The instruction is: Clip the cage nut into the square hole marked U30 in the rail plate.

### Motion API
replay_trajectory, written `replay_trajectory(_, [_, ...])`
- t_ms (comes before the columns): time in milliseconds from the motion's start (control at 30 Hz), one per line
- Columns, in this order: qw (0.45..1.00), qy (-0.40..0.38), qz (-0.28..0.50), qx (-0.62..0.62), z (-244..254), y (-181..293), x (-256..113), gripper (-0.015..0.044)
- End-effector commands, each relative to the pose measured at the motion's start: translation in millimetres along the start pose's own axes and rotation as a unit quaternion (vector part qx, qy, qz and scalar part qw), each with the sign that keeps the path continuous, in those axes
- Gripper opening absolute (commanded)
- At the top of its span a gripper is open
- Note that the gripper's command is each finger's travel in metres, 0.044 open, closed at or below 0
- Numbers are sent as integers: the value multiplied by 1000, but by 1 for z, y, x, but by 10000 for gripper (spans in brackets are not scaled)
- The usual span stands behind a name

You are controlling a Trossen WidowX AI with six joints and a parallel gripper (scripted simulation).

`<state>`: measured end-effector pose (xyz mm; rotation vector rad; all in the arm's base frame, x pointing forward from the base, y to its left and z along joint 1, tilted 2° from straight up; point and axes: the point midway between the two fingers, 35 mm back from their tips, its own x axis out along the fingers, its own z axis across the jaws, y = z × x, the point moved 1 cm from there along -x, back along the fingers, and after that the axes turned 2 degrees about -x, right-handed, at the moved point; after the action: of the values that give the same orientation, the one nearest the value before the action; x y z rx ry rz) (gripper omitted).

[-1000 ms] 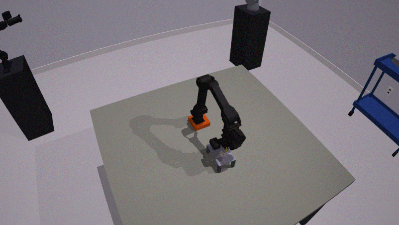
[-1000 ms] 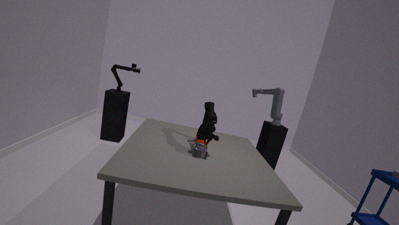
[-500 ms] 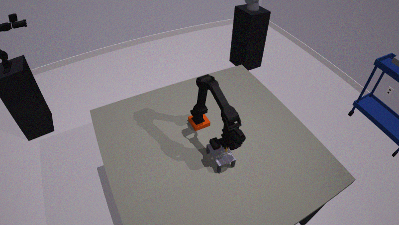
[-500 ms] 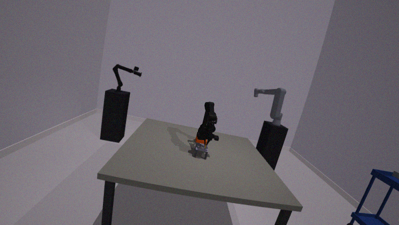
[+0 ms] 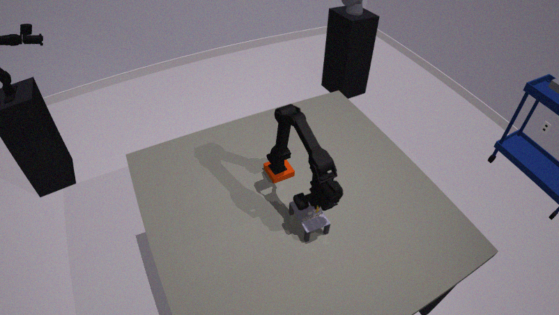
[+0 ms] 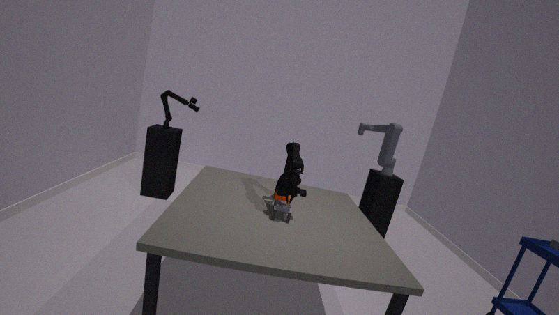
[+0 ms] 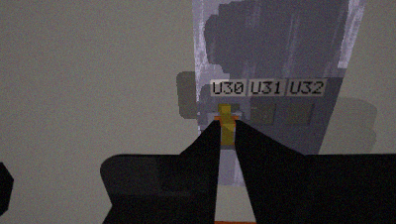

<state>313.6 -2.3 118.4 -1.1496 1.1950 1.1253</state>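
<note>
Yellow cage nut [image 5: 317,209] [image 6: 288,203] [image 7: 227,130], pinched tight in the gripper [image 5: 318,207] [image 6: 289,202] [image 7: 226,126], right by the U30 label [image 7: 228,88] on the rail plate [image 5: 315,223] [image 6: 281,208] [image 7: 277,45]. Left of the U31 label [image 7: 266,88], too.
</note>
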Motion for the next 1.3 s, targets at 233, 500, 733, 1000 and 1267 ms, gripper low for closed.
replay_trajectory(233, [1000,-6,-1,-2,1,0,1,23])
replay_trajectory(500, [1000,-10,-1,-2,0,0,1,23])
replay_trajectory(733, [1000,-19,-1,-2,-1,0,2,23])
replay_trajectory(1000, [1000,-26,-1,-2,-1,0,2,23])
replay_trajectory(1267, [1000,-31,-1,-2,-2,0,2,23])
